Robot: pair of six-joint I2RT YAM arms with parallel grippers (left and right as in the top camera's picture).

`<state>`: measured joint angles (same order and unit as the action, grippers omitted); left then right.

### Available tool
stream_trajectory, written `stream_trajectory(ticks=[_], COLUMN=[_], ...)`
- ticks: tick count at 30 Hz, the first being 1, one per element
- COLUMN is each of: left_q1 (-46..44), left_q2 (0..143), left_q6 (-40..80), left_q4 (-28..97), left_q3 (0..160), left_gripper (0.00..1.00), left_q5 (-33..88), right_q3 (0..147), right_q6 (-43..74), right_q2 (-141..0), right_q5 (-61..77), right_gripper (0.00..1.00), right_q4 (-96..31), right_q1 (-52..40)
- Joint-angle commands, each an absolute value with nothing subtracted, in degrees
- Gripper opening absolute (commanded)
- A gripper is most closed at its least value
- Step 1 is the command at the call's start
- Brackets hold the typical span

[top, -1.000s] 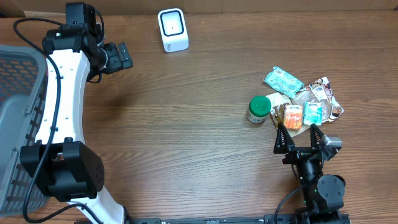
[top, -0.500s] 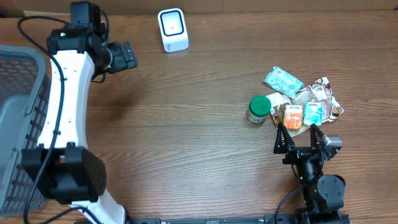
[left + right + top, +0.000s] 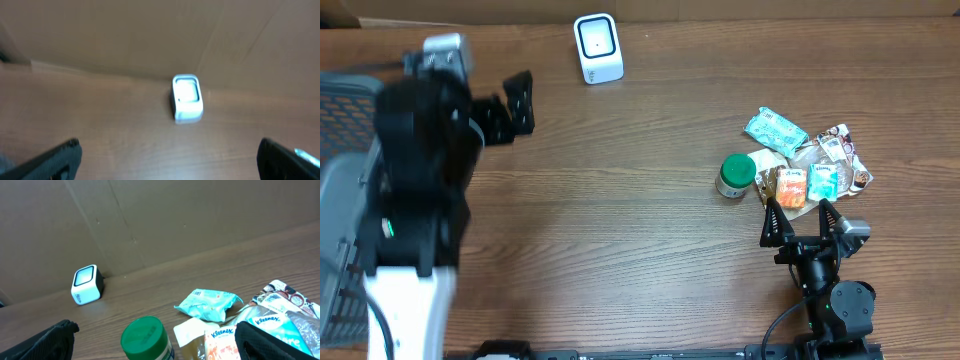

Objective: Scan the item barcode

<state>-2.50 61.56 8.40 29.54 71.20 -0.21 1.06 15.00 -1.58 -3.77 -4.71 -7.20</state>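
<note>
0 items were scanned: left gripper (image 3: 510, 108) and right gripper (image 3: 797, 208) stood open, empty; the pile (image 3: 802, 165) lay by the table's (image 3: 640, 210) right edge.

1. A table (image 3: 620, 220) with a brown wood-grain top fills most of the overhead view.
2. A grey basket (image 3: 340, 200) with slatted sides sits at the table's left edge, partly hidden.
3. A plain brown cardboard wall (image 3: 200, 210), creased, stands along the table's far edge.
</note>
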Motion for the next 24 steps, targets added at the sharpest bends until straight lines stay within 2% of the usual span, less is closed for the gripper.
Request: stream_trajectory(ticks=[1, 5, 9, 16, 24], left_q1=[-2.48, -2.48, -2.15, -1.13, -1.15], left_q2=[52.45, 39.77, 29.5, 16.84, 8.62], left_q6=[0.34, -5.23, -8.05, -8.19, -8.84], left_q4=[21.82, 9.93, 4.1, -0.16, -0.73], left_q3=[57.89, 42.94, 31.42, 16.6, 7.35], left_gripper=[1.0, 1.0, 1.0, 1.0, 1.0], left_q5=[2.04, 2.9, 2.76, 2.55, 2.37], right_q3=[0.45, 0.45, 0.45, 0.45, 0.45], right_q6=[15.03, 15.03, 15.03, 15.03, 15.03], right_q2=[-1.02, -1.02, -1.02, -1.02, -1.02], right_q5=[-3.55, -3.55, -3.55, -3.57, -3.55], right_gripper=[1.0, 1.0, 1.0, 1.0, 1.0], right_q4=[-4.45, -4.45, -4.45, -4.45, -4.45], right_q1=[-7.11, -7.11, -7.11, -7.11, -7.11])
